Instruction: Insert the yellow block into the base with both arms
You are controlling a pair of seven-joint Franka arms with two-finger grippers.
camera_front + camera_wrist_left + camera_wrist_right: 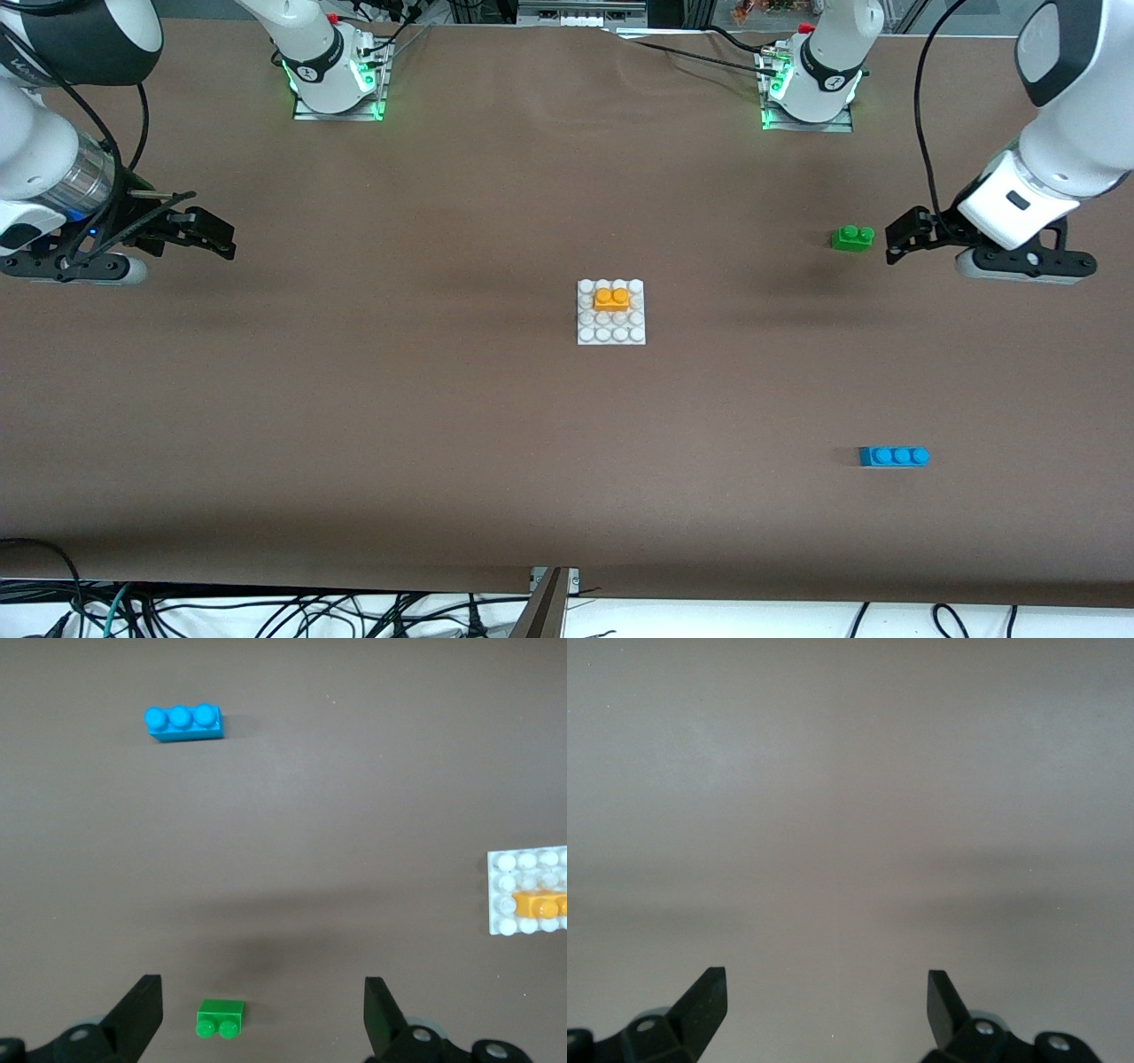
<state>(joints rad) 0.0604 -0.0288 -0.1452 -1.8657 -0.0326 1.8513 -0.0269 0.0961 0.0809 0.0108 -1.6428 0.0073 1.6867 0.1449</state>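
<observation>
Yellow block (612, 298) sits on the base (610, 333), studs up, on the rows farther from the front camera, roughly mid-table. It looks square to the stud grid and flat, so my read: insertion is done, or as good as done. How fully it's pressed down can't be confirmed from these views; the left wrist view only catches the plate edge with the block on it.

Left gripper (902, 237) hangs over the table at the left arm's end, just beside the green brick (852, 237), fingers spread wide, holding nothing. In its wrist view the green brick lies between the fingertips' line of sight but below them, untouched.

Right gripper (208, 232) hangs over bare table at the right arm's end, jaws apart, empty. Its wrist view shows only brown tabletop (850, 815).

Both arms are well apart from the base, so nothing is being pushed or steadied now. What's left, judging by this: at most a seating check, otherwise nothing.

Blue brick (893, 455) lies nearer the front camera, toward the left arm's end, untouched.

Writing: no readable text on bricks or base. There's a partial mark on the right arm's dark joint cover, not legible.
</observation>
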